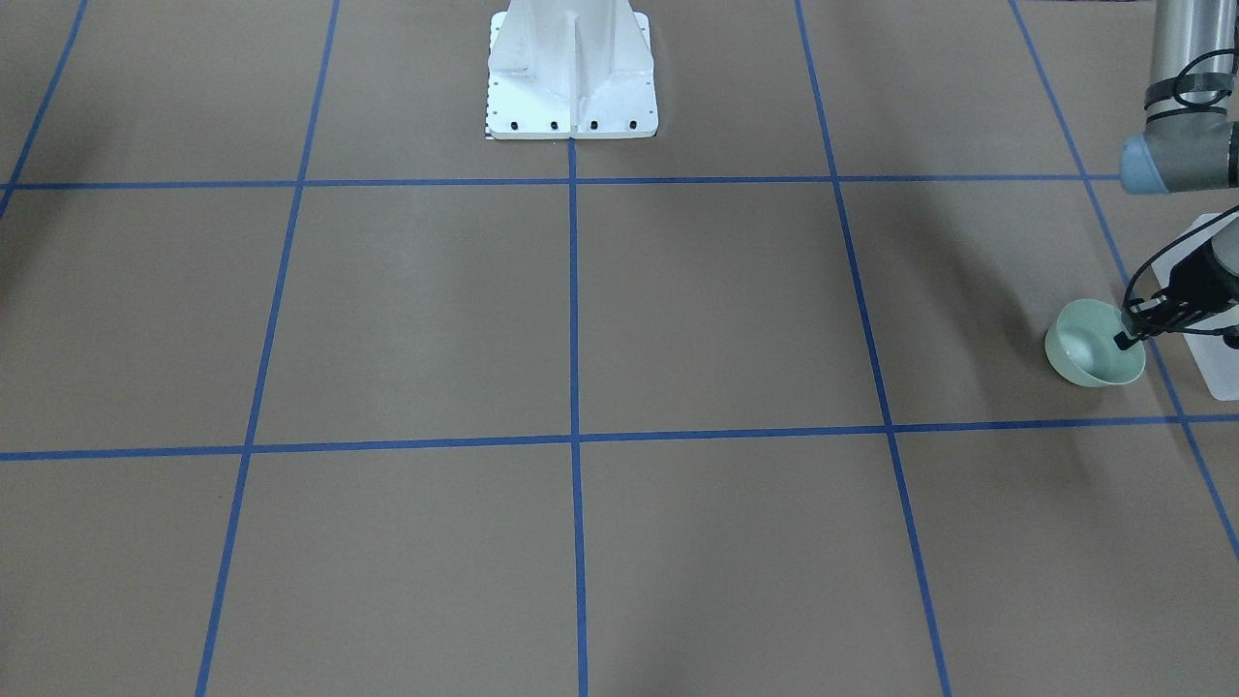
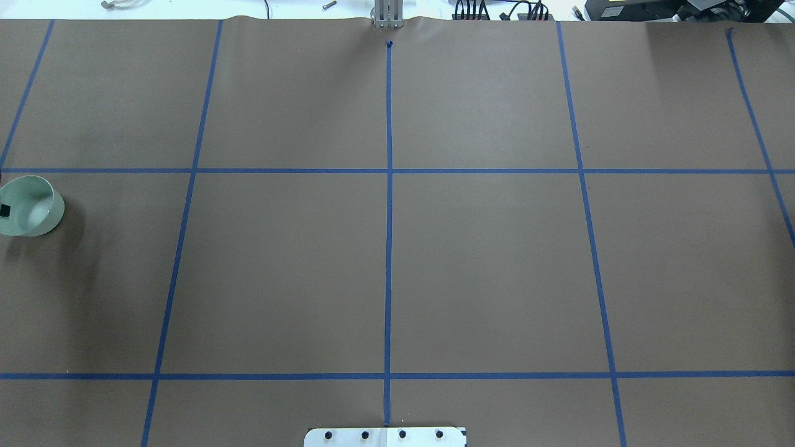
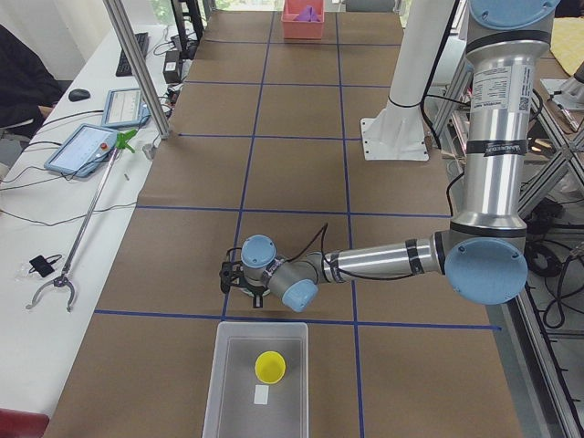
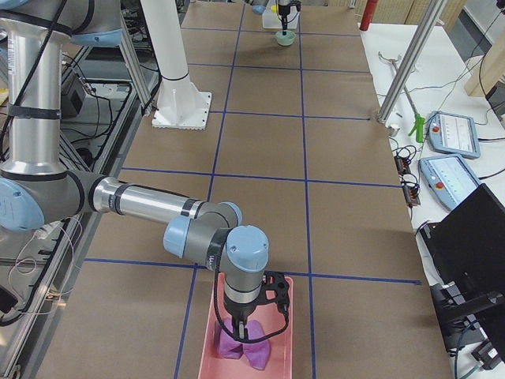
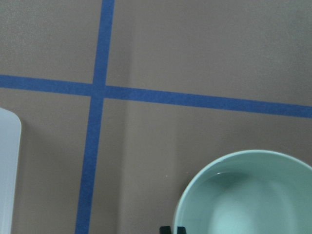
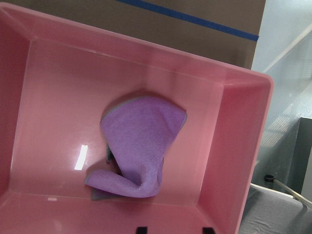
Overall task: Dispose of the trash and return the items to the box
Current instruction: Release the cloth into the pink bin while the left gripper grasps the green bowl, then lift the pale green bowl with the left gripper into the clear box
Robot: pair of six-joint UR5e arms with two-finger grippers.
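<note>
You had the left fingers (image 1: 1128, 335) closed on the rim of the mint-green bowl (image 1: 1089, 356), one finger inside the wall and one outside, as far as the front and wrist views showed. The bowl sat at the desk's (image 2: 484, 267) far left end, tipped a little in the front view, so it was probably hanging from that pinch and not resting flat. I could not tell whether its base touched the desk.

The box (image 3: 233, 383) stood just beside it, on the end side of the nearest tape line, with the yellow cup (image 3: 270, 367) already inside. The bowl looked like the last item to go back.

It appeared to be light, stiff and smooth, most likely thin plastic. A one-sided rim grip suited it, since the wall was thin enough for the fingers to straddle. But a glossy wall can slide between the fingers, and the bowl can swing about the pinch if you move fast. A slow carry and a low release over bare floor in the box, clear of the cup, would have been the safer choice.

The right fingers (image 4: 239, 328) hung apart and held nothing. They were over the pink bin (image 6: 243, 80) at the opposite end, where the purple cloth (image 6: 141, 141) lay crumpled on the bottom.
</note>
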